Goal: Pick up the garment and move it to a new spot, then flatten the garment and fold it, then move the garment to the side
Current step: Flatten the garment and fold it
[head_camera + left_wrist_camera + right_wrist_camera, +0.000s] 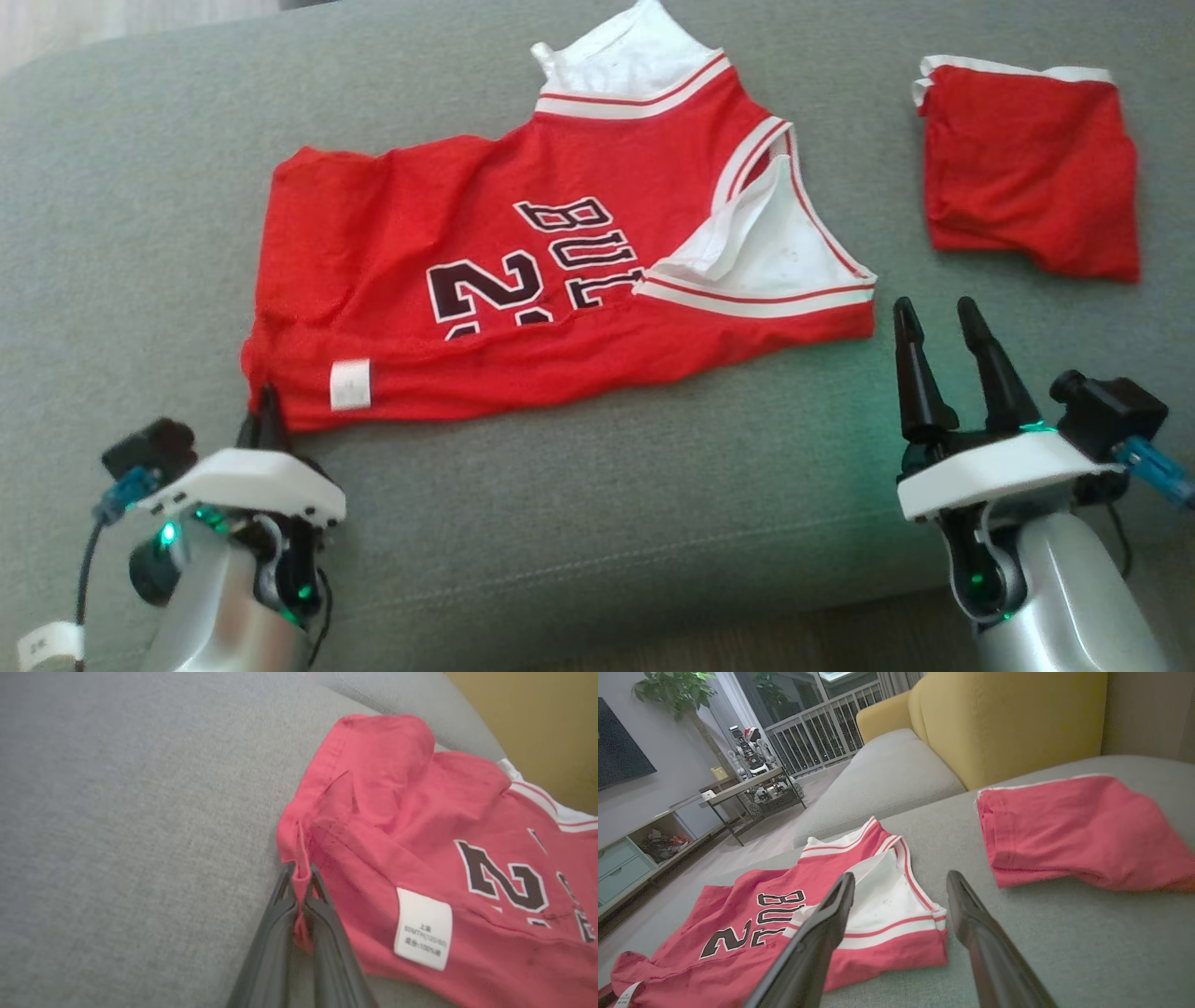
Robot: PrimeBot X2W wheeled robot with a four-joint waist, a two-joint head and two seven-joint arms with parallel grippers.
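The garment (pixel 523 280), a red basketball jersey with white trim and black lettering, lies spread but rumpled on the grey cushion (pixel 597 485). My left gripper (pixel 266 406) is shut on the jersey's near-left hem corner; in the left wrist view red cloth (pixel 299 882) is pinched between the two dark fingers, beside a white care label (pixel 423 935). My right gripper (pixel 938 322) stands open just off the jersey's right shoulder edge (pixel 887 947), with nothing between its fingers.
A folded red piece of clothing (pixel 1032 168) lies at the far right of the cushion. A yellow armchair (pixel 994 718) and a second grey seat (pixel 887 774) stand behind. The cushion's front edge runs just below both wrists.
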